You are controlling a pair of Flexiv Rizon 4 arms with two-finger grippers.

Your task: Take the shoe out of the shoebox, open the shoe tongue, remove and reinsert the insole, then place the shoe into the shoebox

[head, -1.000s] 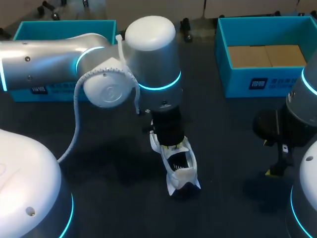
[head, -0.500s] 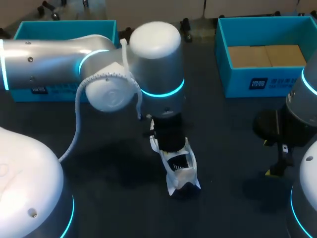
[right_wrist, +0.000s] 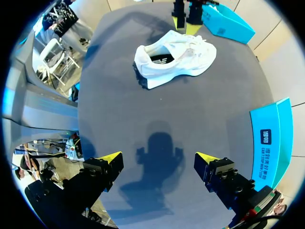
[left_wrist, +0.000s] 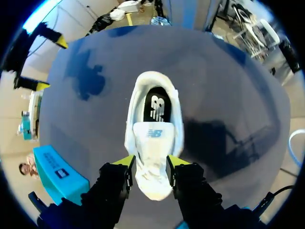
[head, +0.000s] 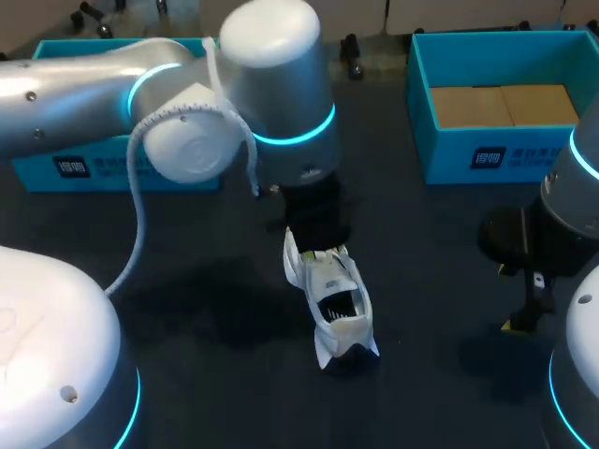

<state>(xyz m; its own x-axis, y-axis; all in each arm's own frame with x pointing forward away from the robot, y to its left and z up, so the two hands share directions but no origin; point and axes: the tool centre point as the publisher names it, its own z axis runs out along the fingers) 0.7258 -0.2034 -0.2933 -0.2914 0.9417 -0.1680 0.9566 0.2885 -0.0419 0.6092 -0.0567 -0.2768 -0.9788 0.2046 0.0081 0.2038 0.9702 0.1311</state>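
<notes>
A white shoe (head: 337,304) lies upright on the dark table, toe toward my left arm; a black insole (left_wrist: 155,106) shows inside it, and the tongue (left_wrist: 152,136) lies toward the shoe's opening. My left gripper (left_wrist: 150,164) hangs just over the toe, open, its yellow fingertips (left_wrist: 125,162) flanking the toe cap; in the head view the left gripper (head: 323,248) is right behind the shoe. The blue shoebox (head: 440,140) stands at the back right with brown card inside. My right gripper (right_wrist: 157,164) is open over bare table near the right edge, far from the shoe (right_wrist: 174,59).
A second blue box (head: 56,56) stands at the back left, partly behind my left arm. The right gripper (head: 522,318) hangs low by the table's right side. The blue shoebox's corner (right_wrist: 271,138) lies beside the right gripper.
My left gripper has widened and drawn up and back off the shoe's toe, which now shows below it. The shoe stays put. The right arm has not moved.
</notes>
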